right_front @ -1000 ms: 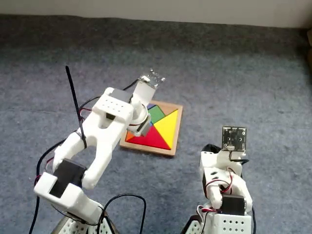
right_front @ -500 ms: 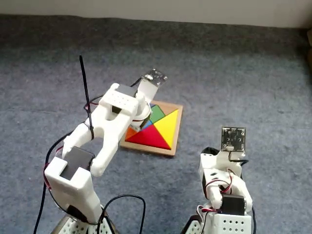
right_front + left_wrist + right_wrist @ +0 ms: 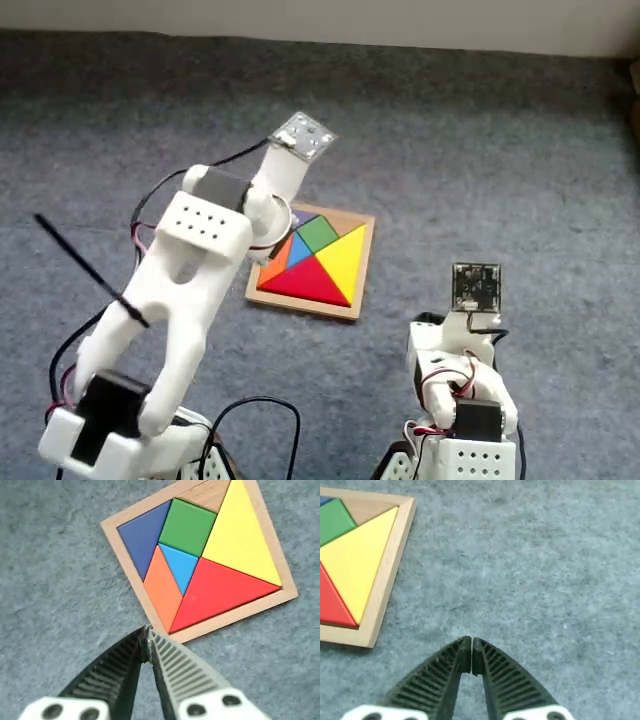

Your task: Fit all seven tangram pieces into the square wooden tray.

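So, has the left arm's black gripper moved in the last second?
Yes. The left gripper has drawn leftward off the square wooden tray in the high view, uncovering more of its orange piece.

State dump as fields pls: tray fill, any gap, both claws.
tray: square wooden tray on grey carpet
pieces in tray: six, namely yellow triangle, red triangle, green square, dark blue triangle, light blue triangle, orange parallelogram
gap: bare triangular slot between green square and yellow triangle
left claw: shut, empty, at the tray's rim by the orange parallelogram
right claw: shut, empty, over carpet beside the tray
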`<control>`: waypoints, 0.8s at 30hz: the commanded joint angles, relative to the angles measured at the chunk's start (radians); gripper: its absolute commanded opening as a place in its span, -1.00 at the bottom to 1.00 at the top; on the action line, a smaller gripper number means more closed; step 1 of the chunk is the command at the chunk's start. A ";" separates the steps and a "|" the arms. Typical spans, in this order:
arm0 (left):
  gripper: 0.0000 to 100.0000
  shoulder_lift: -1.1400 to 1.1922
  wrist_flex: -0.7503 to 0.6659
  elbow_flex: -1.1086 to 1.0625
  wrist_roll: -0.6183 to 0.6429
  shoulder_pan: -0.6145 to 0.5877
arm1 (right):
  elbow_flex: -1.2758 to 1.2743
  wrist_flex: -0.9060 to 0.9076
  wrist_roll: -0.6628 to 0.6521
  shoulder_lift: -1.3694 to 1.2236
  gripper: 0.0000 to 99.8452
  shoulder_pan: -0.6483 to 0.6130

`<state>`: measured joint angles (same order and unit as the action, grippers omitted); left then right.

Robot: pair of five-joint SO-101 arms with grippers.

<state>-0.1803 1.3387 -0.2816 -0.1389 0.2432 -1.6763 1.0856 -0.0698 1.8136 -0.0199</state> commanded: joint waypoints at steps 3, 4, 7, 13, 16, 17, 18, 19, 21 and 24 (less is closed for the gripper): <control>-0.99 -0.291 0.009 -0.147 -0.009 -0.120 | -0.093 0.028 -0.008 0.001 -0.95 0.013; -0.99 -0.337 0.009 -0.185 -0.009 -0.148 | -0.093 0.028 -0.008 0.001 -0.95 0.013; -0.99 -0.479 0.009 -0.314 -0.011 -0.232 | -0.093 0.030 -0.008 0.001 -0.95 0.013; -0.99 -0.785 -0.063 -0.561 -0.072 -0.378 | -0.093 0.030 -0.008 0.001 -0.95 0.013; -0.99 -0.926 -0.091 -0.668 -0.080 -0.433 | -0.093 0.030 -0.005 0.001 -0.95 0.013; -0.99 -0.966 -0.094 -0.700 -0.080 -0.450 | -0.093 0.030 -0.003 0.001 -0.95 0.013; -0.99 -1.004 -0.098 -0.733 -0.080 -0.463 | -0.093 0.030 -0.003 0.001 -0.95 0.013; -0.99 -1.043 -0.098 -0.763 -0.080 -0.475 | -0.093 0.030 -0.003 0.001 -0.95 0.013; -0.99 -1.112 -0.098 -0.825 -0.080 -0.492 | -0.093 0.030 -0.006 -0.001 -0.95 0.013; -0.99 -1.205 -0.098 -0.915 -0.080 -0.499 | -0.093 0.030 -0.006 -0.005 -0.95 0.013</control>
<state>-1.3019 1.2589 -1.1454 -0.2110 -0.2401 -1.6763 1.1101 -0.0698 1.8136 -0.0199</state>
